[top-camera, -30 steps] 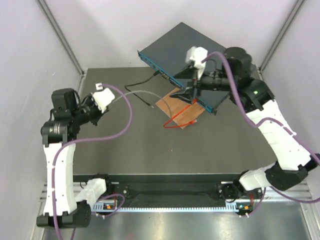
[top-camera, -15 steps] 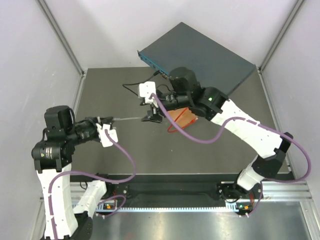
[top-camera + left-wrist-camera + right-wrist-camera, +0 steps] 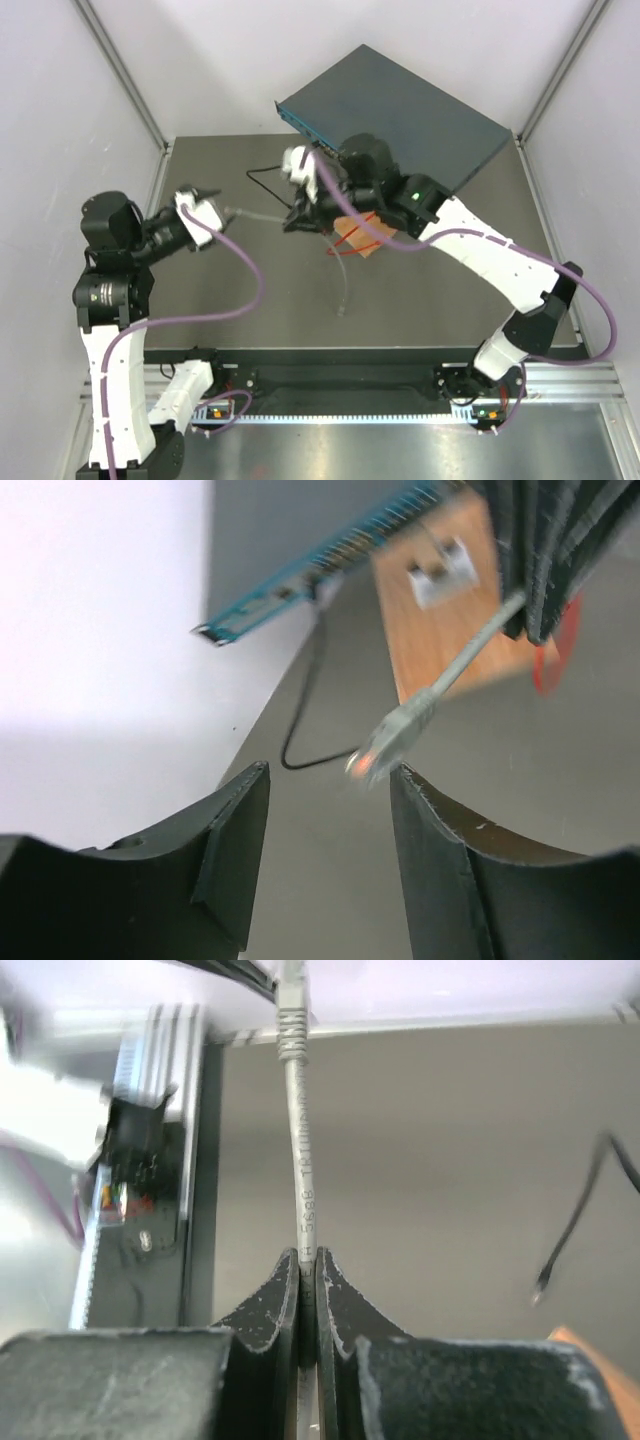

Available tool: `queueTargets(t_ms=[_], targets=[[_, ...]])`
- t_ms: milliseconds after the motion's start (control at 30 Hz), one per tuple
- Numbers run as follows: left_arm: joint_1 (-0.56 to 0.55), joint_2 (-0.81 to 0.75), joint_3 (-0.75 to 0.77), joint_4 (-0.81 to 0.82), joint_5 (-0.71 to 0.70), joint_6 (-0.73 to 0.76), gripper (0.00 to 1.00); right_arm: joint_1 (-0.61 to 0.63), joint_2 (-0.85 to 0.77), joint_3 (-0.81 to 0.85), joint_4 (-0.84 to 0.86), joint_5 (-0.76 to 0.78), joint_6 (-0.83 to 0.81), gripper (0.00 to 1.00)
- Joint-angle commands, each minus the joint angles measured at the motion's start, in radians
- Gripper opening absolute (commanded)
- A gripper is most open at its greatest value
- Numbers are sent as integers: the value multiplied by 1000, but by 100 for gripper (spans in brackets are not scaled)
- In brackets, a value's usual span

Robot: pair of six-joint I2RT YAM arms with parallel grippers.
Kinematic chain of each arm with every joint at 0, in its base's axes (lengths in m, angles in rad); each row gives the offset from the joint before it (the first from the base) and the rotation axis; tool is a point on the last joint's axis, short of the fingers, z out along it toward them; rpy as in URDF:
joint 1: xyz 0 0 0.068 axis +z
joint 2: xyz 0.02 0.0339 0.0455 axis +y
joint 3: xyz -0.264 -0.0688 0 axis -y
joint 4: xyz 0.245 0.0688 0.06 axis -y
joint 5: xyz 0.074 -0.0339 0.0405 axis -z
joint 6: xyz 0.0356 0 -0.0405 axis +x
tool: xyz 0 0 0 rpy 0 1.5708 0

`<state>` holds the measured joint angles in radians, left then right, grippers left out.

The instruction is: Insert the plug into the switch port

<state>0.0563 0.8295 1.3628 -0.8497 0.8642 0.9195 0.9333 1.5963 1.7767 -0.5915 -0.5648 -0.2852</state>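
Since half a second ago, the left arm has swung up and outward. The right arm has raised the thin grey cable (image 3: 300, 1160), whose slack now trails toward the near edge. One second ago the right arm was at the switch front, but it has now taken over the grey cable from the left, which I read as a step toward insertion.

1. The wide, flat, dark blue-grey switch box (image 3: 400, 105) has a matte lid. The switch port is one socket in the row (image 3: 345, 548) along its narrow blue face, and blur stops me singling it out.
2. The dark grey worktop (image 3: 450, 300) is smooth and non-reflective.
3. The orange-brown wooden board (image 3: 440, 630) lies flat before the box.
4. The right fingers (image 3: 270, 1305), black and rough-surfaced, are pinched closed on the grey cable, which bears printed lettering.
5. The left fingers (image 3: 230, 850), curved black plastic, are spread wide and hold nothing. The grey cable's ribbed connector (image 3: 400, 725) hangs beyond them.
6. A thin black cable (image 3: 305, 715) curls on the worktop.
7. The thin red cable (image 3: 345, 251) rests at the board, ungripped. I cannot make out its plug.
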Motion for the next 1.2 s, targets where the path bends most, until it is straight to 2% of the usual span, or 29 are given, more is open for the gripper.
queueTargets(t_ms=[0,100,133,167,233,333,467,533,700,967,1167], targets=[[0,42,22,463,-137,-655,57,-152,-90,-25,182,-50,344,0],[1,77,50,572,-182,-966,57,-235,-136,-65,278,-78,503,0],[0,71,42,659,-198,-1038,57,-246,-150,-89,327,-89,538,0],[2,66,13,704,-205,-1171,57,-261,-160,-101,352,-92,601,0],[2,47,-23,786,-227,-1337,56,-272,-196,-152,430,-95,661,0],[0,40,-77,883,-229,-1459,52,-271,-225,-195,507,-98,759,0],[-1,39,-190,1069,-108,-1692,51,-272,-239,-240,599,-104,884,0],[-1,37,-244,1277,-73,-1824,51,-272,-231,-263,680,-131,938,0],[-35,40,-317,1449,-38,-1868,51,-272,-213,-316,847,-159,1087,0],[-122,57,-347,1492,-67,-1852,53,-265,-179,-333,946,-171,1175,0],[-176,82,-358,1503,-102,-1819,55,-254,-173,-338,964,-172,1172,0]])
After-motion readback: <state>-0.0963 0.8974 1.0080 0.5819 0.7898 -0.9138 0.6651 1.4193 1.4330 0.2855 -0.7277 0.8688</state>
